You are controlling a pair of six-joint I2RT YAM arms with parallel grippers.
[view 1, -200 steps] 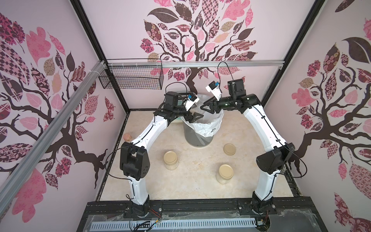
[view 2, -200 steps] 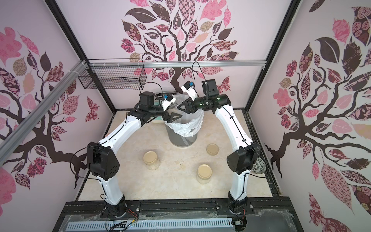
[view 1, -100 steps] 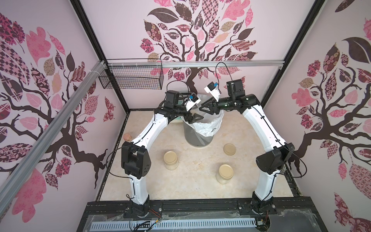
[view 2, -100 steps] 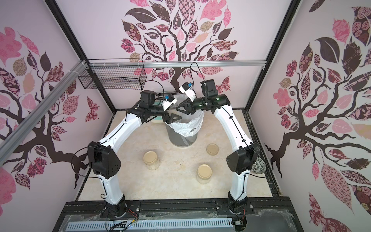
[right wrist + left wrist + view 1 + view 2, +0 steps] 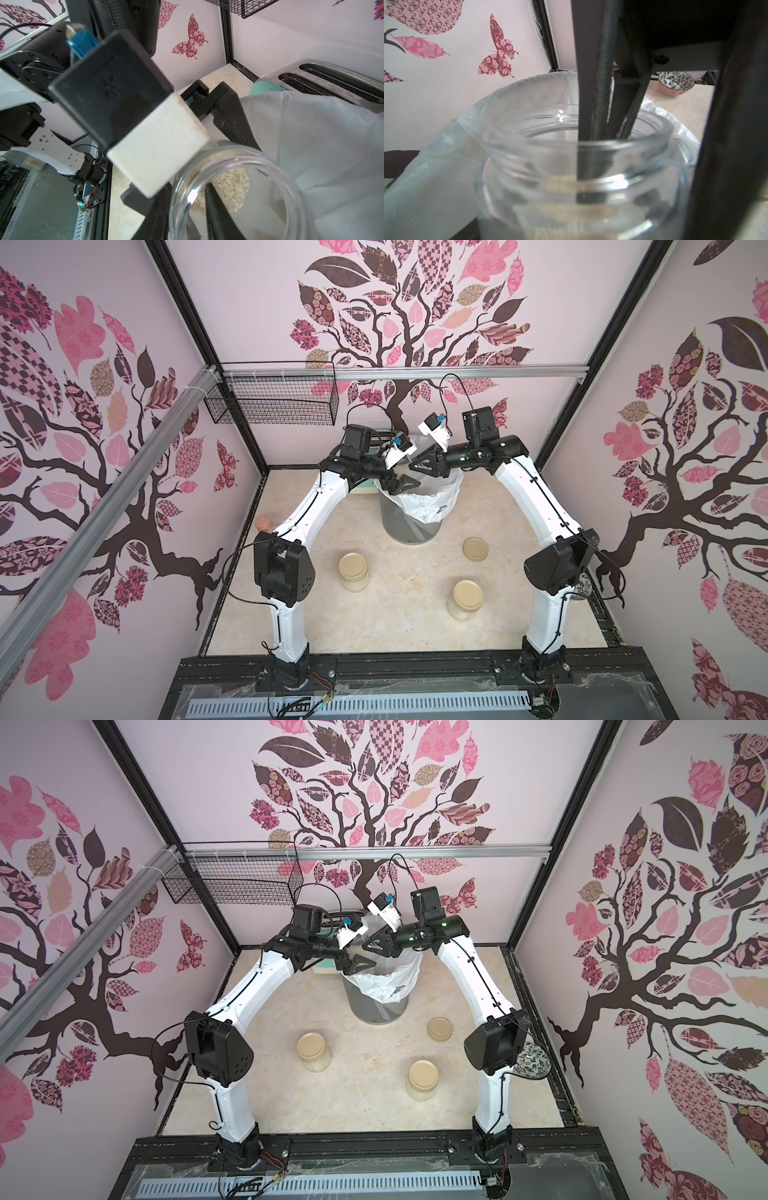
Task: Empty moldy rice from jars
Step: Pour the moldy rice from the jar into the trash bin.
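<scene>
Jars first: in both top views a lidded jar [image 5: 353, 570] stands left of centre on the floor and a second lidded jar [image 5: 467, 599] lower right of it, with a loose lid [image 5: 475, 548] right of the bin [image 5: 409, 526]. Both are well apart from the grippers. The left gripper [image 5: 400, 485] and right gripper [image 5: 420, 462] meet just above the bin's white liner [image 5: 432, 497] at upper centre, but the clear glass between them is hard to make out from here. In the left wrist view an open jar [image 5: 529, 166] fills the lower centre, its mouth turned toward the liner. The right gripper's dark fingers [image 5: 589, 93] come down from the top edge, close together, and one reaches inside the mouth. Whether they pinch the rim cannot be told. In the right wrist view rice [image 5: 230, 187] lies inside the jar at lower right, beside that finger. The left gripper's fingers [image 5: 228, 116] sit on either side of the glass, clamping it over the liner.
</scene>
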